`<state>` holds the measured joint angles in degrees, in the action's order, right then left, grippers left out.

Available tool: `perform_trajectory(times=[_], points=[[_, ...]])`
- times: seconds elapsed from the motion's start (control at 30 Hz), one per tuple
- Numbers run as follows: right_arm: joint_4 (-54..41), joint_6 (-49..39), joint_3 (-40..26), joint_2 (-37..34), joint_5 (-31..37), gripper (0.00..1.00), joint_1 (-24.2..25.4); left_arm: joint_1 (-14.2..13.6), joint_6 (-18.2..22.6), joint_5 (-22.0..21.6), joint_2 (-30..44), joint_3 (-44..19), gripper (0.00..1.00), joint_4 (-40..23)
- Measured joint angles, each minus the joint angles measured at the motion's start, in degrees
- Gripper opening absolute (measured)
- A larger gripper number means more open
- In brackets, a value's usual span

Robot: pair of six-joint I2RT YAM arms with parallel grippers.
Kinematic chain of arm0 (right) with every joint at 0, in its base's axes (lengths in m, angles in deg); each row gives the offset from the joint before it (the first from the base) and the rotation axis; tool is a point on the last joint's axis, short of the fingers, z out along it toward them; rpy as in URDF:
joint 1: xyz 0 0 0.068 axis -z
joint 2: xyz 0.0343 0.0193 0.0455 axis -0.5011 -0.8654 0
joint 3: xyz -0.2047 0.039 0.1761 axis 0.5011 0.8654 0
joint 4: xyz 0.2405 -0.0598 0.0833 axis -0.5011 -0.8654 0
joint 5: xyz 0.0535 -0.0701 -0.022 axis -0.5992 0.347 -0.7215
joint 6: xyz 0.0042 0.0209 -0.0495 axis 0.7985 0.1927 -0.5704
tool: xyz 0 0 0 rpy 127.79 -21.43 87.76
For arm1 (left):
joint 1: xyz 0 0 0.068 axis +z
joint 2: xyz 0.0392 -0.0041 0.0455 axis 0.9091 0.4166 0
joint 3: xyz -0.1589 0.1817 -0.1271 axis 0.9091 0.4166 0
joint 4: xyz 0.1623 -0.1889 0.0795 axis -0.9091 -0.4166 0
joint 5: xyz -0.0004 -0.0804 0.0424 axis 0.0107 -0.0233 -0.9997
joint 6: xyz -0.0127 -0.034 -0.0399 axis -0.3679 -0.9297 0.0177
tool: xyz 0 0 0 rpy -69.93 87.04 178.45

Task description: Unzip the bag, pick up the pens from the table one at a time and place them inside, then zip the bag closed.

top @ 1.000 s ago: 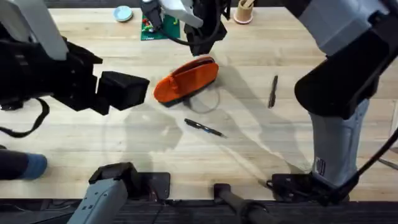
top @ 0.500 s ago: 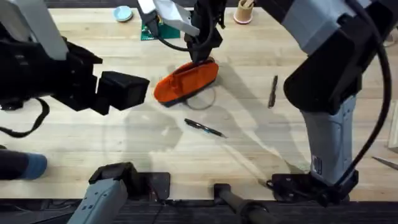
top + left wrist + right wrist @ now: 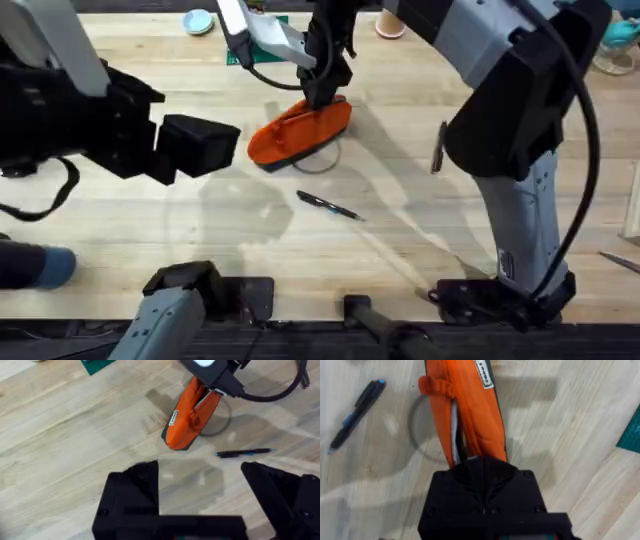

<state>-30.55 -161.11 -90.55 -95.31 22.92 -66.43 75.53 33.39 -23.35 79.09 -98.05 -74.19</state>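
The orange bag [image 3: 298, 130] lies on the table [image 3: 200, 230] near the middle back, its zipper edge up, with a short slit open [image 3: 454, 430]. My right gripper [image 3: 322, 95] reaches across from above and is shut, its tips in the bag's opening at the far end. One dark pen [image 3: 328, 205] lies in front of the bag, also seen as the pen [image 3: 245, 452]. A second pen [image 3: 438, 147] lies to the right, partly behind the right arm. My left gripper [image 3: 200, 145] hovers left of the bag, open and empty [image 3: 200, 490].
A grey cord loop [image 3: 325, 158] lies under the bag's front side. At the back edge sit a green card [image 3: 240, 50], a small blue dish [image 3: 197, 20] and a cup [image 3: 390, 22]. The right arm's upright base [image 3: 525, 240] stands at the right.
The right gripper has come down onto the bag's far end, and the right arm swung left. The left arm and both pens stayed still.
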Motion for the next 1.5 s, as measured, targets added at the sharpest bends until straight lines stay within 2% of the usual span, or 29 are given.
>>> perform_trajectory(times=[0.37, 0.53, 0.77, 0.83, 0.9, 1.07, 1.13, 1.5], points=[[-0.1, 0.0, -0.1, -1.7, -0.9, 0.032, 0.0, 0.0, 0.0, 0.0, 0.0, 0.0, 0.994, 0.0], [-1.0, 0.0, -0.2, -3.0, -1.7, 0.084, 0.0, 0.0, 0.0, 0.0, 0.0, 0.0, 0.995, 0.0], [-2.4, 0.0, -0.2, -3.0, -1.9, 0.087, 0.0, 0.0, 0.0, 0.0, 0.0, 0.0, 0.995, 0.0], [-2.4, 0.2, -0.2, -3.0, -2.0, 0.167, 0.0, 0.0, 0.0, 0.0, 0.0, 0.0, 0.995, 0.0], [-2.5, 0.4, -0.2, -3.0, -2.1, 0.316, 0.0, 0.0, 0.0, 0.0, 0.0, 0.0, 0.995, 0.0], [-2.5, 0.3, -0.2, -3.0, -2.1, 0.958, 0.0, 0.0, 0.0, 0.0, 0.0, 0.0, 0.995, 0.0], [-2.4, 0.4, -0.2, -3.0, -2.1, 0.992, 0.0, 0.0, 0.0, 0.0, 0.0, 0.0, 0.995, 0.0], [-2.4, 0.4, -0.2, -3.0, -3.6, 0.996, 0.2, 0.0, 0.0, 0.0, 0.0, 0.0, 0.994, 0.0]])
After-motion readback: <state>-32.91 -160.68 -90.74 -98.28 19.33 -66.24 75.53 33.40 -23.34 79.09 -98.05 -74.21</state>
